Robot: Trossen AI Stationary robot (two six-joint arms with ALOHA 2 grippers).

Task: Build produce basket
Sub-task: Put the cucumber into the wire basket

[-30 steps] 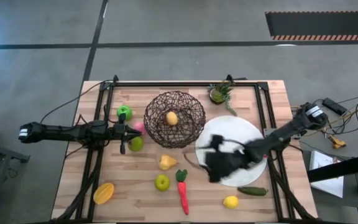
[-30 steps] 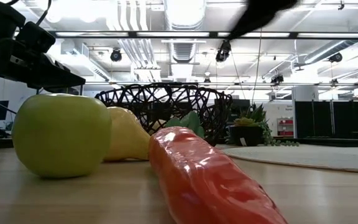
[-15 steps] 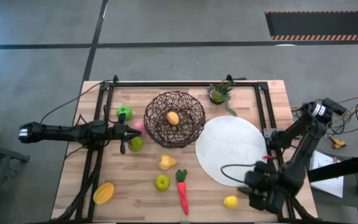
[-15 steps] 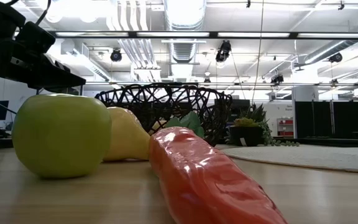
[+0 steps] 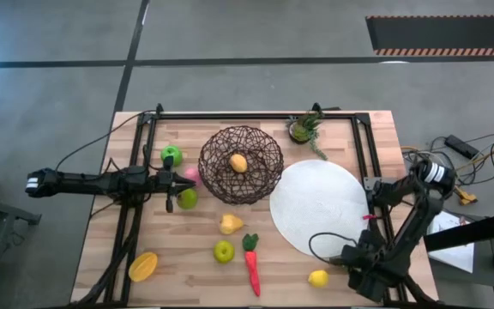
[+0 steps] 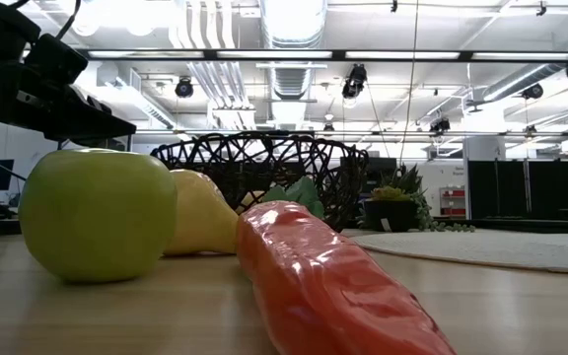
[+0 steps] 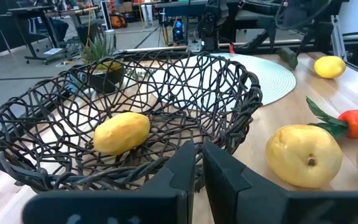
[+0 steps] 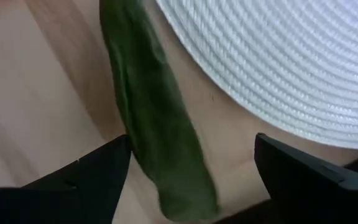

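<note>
The dark woven wire basket (image 5: 241, 164) stands at the table's middle back with a yellow-orange piece (image 7: 121, 132) in it. My left gripper (image 5: 171, 182) is shut and empty just left of the basket, level, with its fingers (image 7: 199, 163) near the basket's rim. My right gripper (image 5: 363, 270) is open at the near right, above the dark green cucumber (image 8: 148, 106). The cucumber lies on the table beside the plate's edge, between the fingers and close to one of them. In the high view the arm hides it.
The white round plate (image 5: 320, 209) lies right of the basket. Loose on the table are a pear (image 5: 230, 224), green apples (image 5: 223, 251) (image 5: 171, 155), a pink fruit (image 5: 192, 175), a red carrot (image 5: 252, 262), an orange piece (image 5: 143, 266) and a lemon (image 5: 318, 278). A potted plant (image 5: 303, 129) stands at the back.
My right gripper has gone from over the plate's near left part toward the table's near right corner and has come to stand over the cucumber. The cucumber has stayed where it was.
</note>
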